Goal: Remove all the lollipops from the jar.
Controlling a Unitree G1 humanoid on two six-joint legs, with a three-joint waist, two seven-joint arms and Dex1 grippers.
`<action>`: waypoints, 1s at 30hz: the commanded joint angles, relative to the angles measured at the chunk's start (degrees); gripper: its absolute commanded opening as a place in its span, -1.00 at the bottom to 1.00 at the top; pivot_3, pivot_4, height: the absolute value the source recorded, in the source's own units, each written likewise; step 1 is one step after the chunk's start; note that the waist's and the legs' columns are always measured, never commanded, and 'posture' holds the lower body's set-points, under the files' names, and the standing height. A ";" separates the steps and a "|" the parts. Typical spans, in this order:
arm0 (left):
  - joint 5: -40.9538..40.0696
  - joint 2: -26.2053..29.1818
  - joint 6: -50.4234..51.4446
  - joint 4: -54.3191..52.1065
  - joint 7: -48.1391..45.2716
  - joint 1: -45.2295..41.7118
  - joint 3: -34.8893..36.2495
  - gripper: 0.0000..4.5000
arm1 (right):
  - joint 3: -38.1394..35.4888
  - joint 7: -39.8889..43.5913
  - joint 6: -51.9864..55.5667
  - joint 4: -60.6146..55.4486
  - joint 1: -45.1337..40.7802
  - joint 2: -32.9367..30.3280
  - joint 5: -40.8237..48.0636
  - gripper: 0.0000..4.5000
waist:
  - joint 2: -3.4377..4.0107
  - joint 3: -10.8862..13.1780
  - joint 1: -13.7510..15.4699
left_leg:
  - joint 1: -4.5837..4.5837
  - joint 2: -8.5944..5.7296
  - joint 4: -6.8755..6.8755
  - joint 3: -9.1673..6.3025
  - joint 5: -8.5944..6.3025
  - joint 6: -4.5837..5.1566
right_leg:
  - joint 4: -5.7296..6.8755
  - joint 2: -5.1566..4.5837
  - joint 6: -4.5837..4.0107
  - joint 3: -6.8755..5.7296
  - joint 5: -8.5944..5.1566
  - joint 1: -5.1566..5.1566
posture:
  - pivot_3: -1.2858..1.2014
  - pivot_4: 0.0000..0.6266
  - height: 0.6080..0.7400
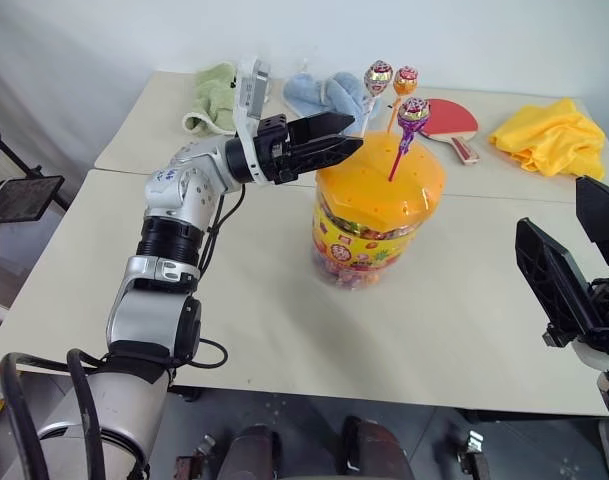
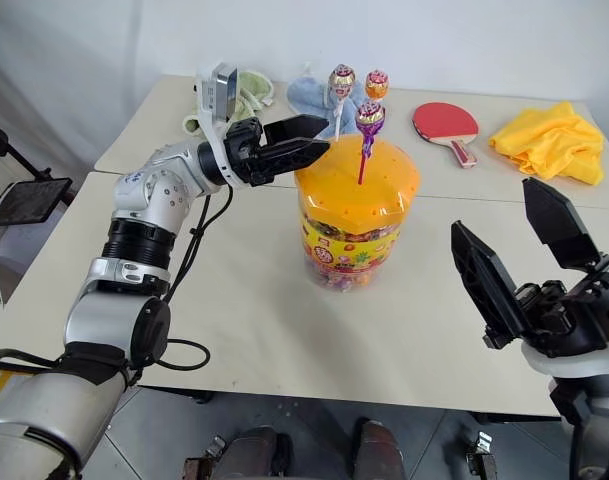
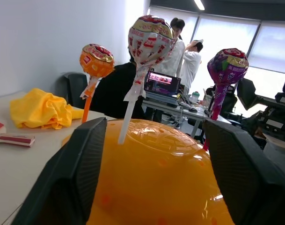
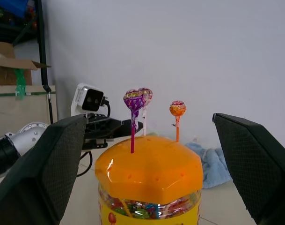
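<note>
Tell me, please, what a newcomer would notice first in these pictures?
First, the jar in the middle of the table, with three lollipops standing upright in its domed orange lid. Next, the left gripper, open, right beside the lid near the sticks. The right gripper waits wide open, apart from the jar.

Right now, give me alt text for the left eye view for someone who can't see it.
Three lollipops stand in the orange lid of a jar on a table, with the open left gripper level beside them. The open right gripper waits apart; cloths and a red paddle lie behind.
</note>
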 commanded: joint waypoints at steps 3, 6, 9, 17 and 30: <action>1.26 -1.90 -1.93 0.84 -1.11 -2.96 0.85 0.02 | 0.77 0.22 -1.30 -1.45 0.23 0.03 -1.44 1.00 | 0.00 0.00 -0.09 | -0.03 0.00 0.03 -0.02 0.00 0.01 | 0.00 0.00 0.00 -0.02 0.00 0.00 | 0.03 -0.52 1.00; 1.75 -2.53 -2.40 1.64 -1.93 -3.63 1.01 -0.35 | 1.40 0.29 -1.39 -1.29 0.29 0.30 -2.04 1.00 | -0.01 0.00 -0.16 | -0.03 0.01 0.03 -0.02 0.00 0.00 | -0.01 0.00 0.00 -0.04 0.00 0.00 | 0.03 -0.52 1.00; 2.51 -2.67 -3.41 2.73 -2.02 -4.40 1.37 -0.75 | 1.94 -0.21 -1.62 -1.38 -0.16 0.50 -2.32 1.00 | -0.01 0.00 -0.11 | -0.03 0.01 0.03 -0.02 -0.01 0.01 | 0.00 0.00 0.00 -0.05 0.00 0.00 | 0.03 -0.52 1.00; -2.87 -3.20 -1.88 4.13 -0.02 -6.80 9.61 -0.99 | 4.33 0.47 -1.82 -0.26 -1.74 1.05 -3.04 1.00 | -0.02 0.01 -0.12 | -0.10 0.01 0.10 -0.09 -0.01 0.01 | -0.01 0.00 0.01 -0.10 0.00 0.00 | 0.03 -0.52 1.00; 5.02 27.65 15.53 -4.94 2.25 10.67 6.53 -0.99 | 3.49 13.14 3.52 6.07 -5.26 -10.54 0.74 1.00 | 0.01 0.00 -1.92 | 0.20 0.05 -0.10 -0.01 -0.03 -0.03 | 0.23 0.00 0.01 -0.05 0.01 -0.02 | 0.03 -0.52 1.00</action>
